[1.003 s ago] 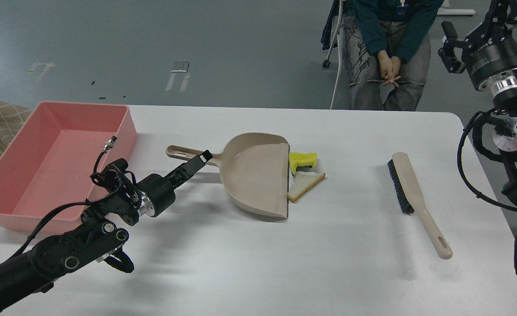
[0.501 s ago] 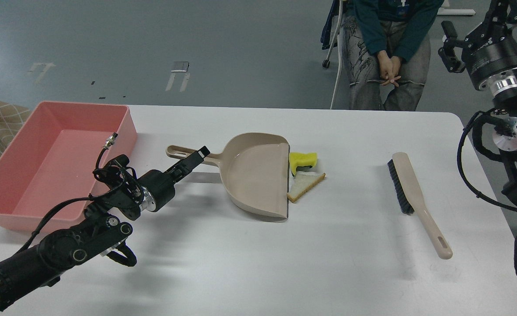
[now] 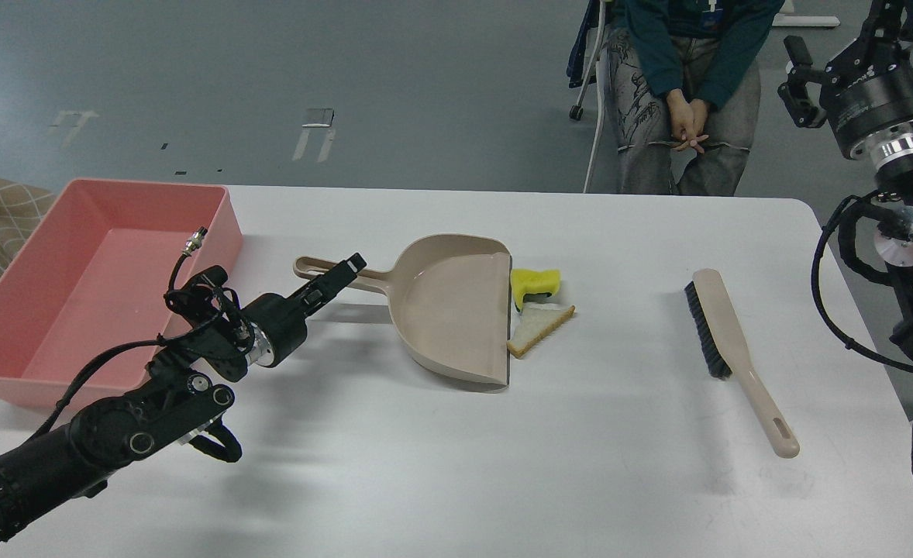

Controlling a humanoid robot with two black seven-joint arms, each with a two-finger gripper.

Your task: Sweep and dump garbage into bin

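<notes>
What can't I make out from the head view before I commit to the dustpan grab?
- Left tool: seen end-on and dark over the dustpan handle; open or shut, touching or not, cannot be told.
- Right tool: cut off by the top edge.
- Yellow sponge chunk and bread slice: left edges hidden behind the dustpan lip.

1 head view looks forward and down across the white table (image 3: 580,480) from the near edge.

A long-handled brush (image 3: 735,353) lies on the white table (image 3: 580,480); a person (image 3: 685,85) sits behind.
</notes>
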